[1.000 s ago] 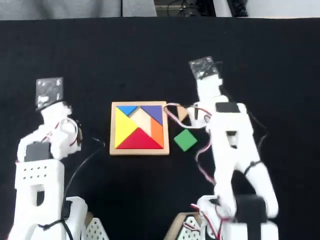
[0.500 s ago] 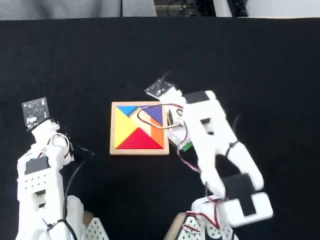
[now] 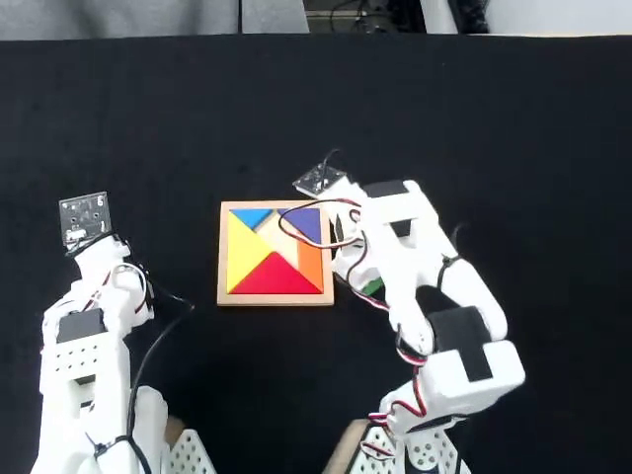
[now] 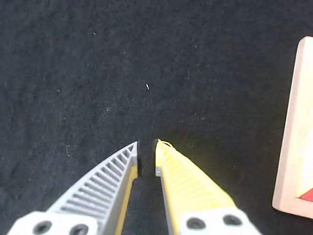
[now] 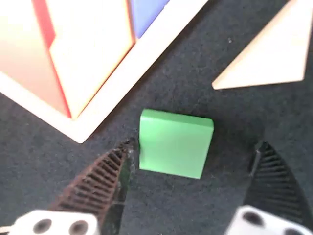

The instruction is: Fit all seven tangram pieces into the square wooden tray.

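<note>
Green square [image 5: 176,144]: flat on the desk [image 5: 161,210], just beside a corner of the tray [image 5: 126,73].
Handling: likely light, stiff and smooth; best pinched across two opposite side edges.
Look: bright green top, crisp edges.
Right end effector [image 5: 193,148]: released, straddling the square.
Left end effector [image 4: 146,144]: clenched on nothing, over bare desk.

The square wooden tray [image 3: 275,300] is pale wood. Inside it are a yellow triangle [image 3: 242,259] at 9 o'clock, a red triangle [image 3: 276,278] at 6, a small blue triangle [image 3: 251,216] at 11, a violet-blue piece [image 3: 310,228] at 1 and an orange piece [image 3: 312,262] at 3. The green square [image 5: 175,143] and a pale unpainted triangle [image 5: 269,56] lie on the black table [image 3: 494,118]. The left gripper [image 4: 146,152] has one grey and one yellow ribbed finger. The right gripper [image 5: 194,146] has black ribbed fingers.
</note>
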Robot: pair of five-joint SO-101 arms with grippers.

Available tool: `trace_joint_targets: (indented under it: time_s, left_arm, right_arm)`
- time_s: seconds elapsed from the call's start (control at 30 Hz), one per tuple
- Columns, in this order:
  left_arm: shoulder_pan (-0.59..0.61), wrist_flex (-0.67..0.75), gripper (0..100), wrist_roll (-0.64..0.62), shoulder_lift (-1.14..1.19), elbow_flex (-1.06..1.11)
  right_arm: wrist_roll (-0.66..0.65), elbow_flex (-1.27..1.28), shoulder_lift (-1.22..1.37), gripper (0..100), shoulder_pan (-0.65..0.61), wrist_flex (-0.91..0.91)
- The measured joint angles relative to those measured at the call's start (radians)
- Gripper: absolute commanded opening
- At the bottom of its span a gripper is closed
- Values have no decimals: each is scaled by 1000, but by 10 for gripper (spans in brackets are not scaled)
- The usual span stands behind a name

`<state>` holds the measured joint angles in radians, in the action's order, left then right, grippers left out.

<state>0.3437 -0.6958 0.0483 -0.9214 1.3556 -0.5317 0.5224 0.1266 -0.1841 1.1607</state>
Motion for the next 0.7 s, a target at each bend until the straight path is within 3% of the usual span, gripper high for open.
trace_joint_targets:
  time_s: [0.17,0.37,0.7]
  left_arm:
    - [0,0,73,6,0,0]
    - [0,0,73,6,0,0]
    - [0,0,73,6,0,0]
  right_arm:
    - [2,0,11,343,0,-23]
    - [9,0,20,259,5,-35]
    - [34,-2,18,240,6,-54]
